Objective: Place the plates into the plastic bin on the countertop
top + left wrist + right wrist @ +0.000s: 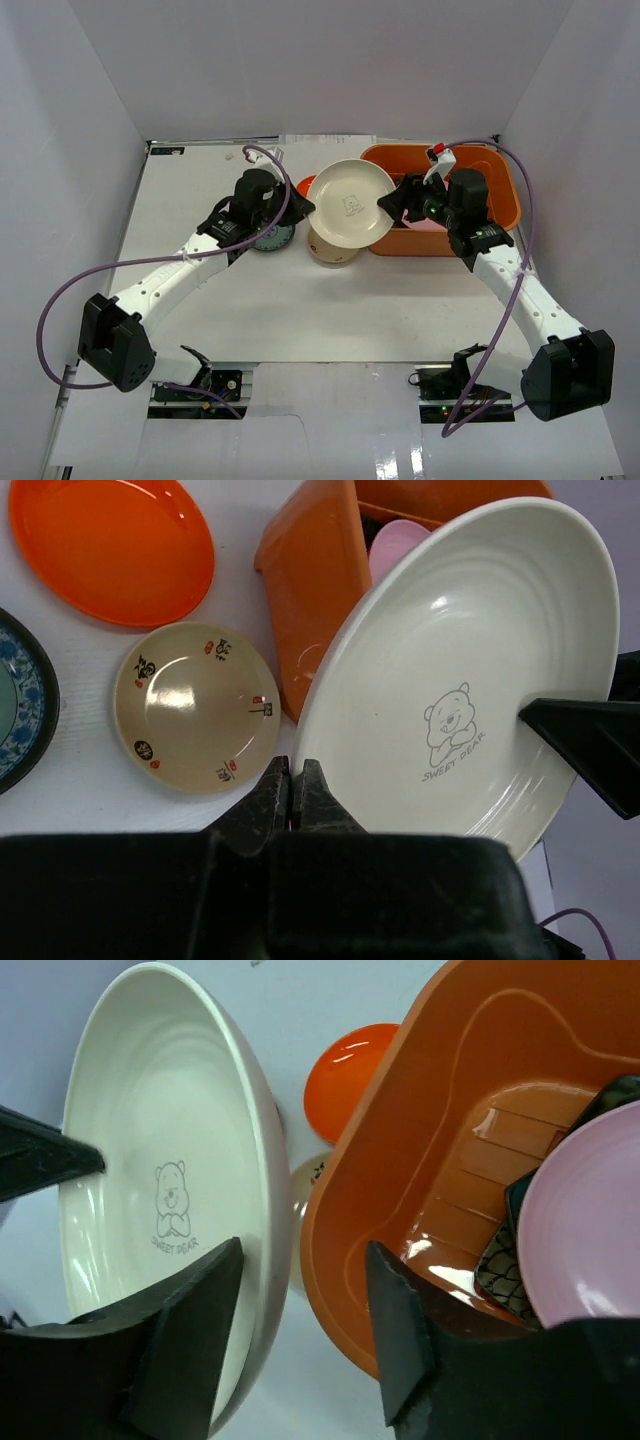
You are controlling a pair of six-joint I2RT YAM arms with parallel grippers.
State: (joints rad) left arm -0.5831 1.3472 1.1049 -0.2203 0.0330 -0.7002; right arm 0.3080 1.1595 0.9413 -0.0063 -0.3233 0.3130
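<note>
Cream plate (pixel 350 203) was up off the surface (pixel 320 310), tilted, hanging between the two arms just left of the plastic bin (pixel 503 195). Left fingers (pixel 272 792) were pinched tight on its left rim and carried it; the rim is thin, so almost no gap showed between them. Right fingers (pixel 190 1325) stood wide with the opposite rim between them, one over the plate's inner face, the other over the bin wall, not clamped. It read as a handover: the bin sat on the right arm's side, so the left probably lifted the plate across for the right to take and drop in.

Cream plate: round, shallow, glossy, with concentric rings inside and a small printed bear with lettering at centre. Melamine or glazed ceramic, could not tell.

Bin: shiny orange plastic, rounded corners, ribbed floor, raised rim. Inside, a pink plate (pixel 590 1210), round and smooth, lay over a dark floral plate (pixel 505 1260) with a netted pattern, mostly hidden. The teal plate with the blue-patterned rim lay outside, on the surface.

Flat on the surface:
- Tan plate (pixel 195 708): round, glossy, small red and black marks, partly beneath the raised cream one.
- Orange-red plate (pixel 110 545): plain, shiny, near the bin's left corner.
- Blue-patterned plate (pixel 20 710): only partly seen, by the left wrist.

By my count, four plates were not yet binned.
</note>
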